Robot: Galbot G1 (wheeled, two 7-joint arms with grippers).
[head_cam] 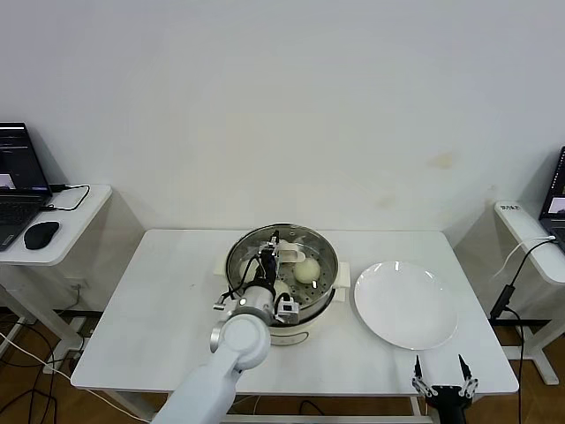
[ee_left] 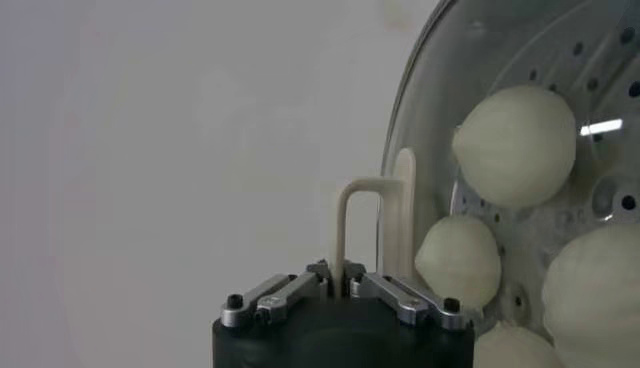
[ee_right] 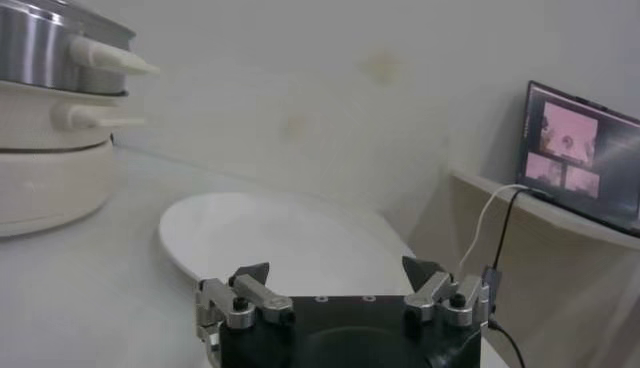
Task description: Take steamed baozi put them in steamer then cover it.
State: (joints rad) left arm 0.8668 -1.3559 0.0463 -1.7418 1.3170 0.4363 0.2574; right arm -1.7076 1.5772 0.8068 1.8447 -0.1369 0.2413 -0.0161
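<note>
The steamer (head_cam: 235, 265) stands mid-table on its cream base (ee_right: 48, 185). Several cream-white baozi (ee_left: 515, 145) lie on its perforated tray, seen through the glass; more than one baozi (head_cam: 306, 270) shows in the head view. The clear cover (head_cam: 305, 240) lies over the pot, its metal rim (ee_left: 408, 95) curving past. My left gripper (head_cam: 269, 261) is above the pot's middle, starting to open around the cover's cream handle (ee_left: 361, 212), whose thin leg runs between the jaws (ee_left: 337, 278). My right gripper (head_cam: 440, 371) hangs open at the table's near right edge, holding nothing (ee_right: 338, 268).
A flat white plate (head_cam: 406, 306) lies right of the steamer, just beyond the right gripper (ee_right: 285, 235). A side table with laptop and mouse (head_cam: 41, 234) stands to the left. Another side table with a screen (ee_right: 580, 155) and cables stands to the right.
</note>
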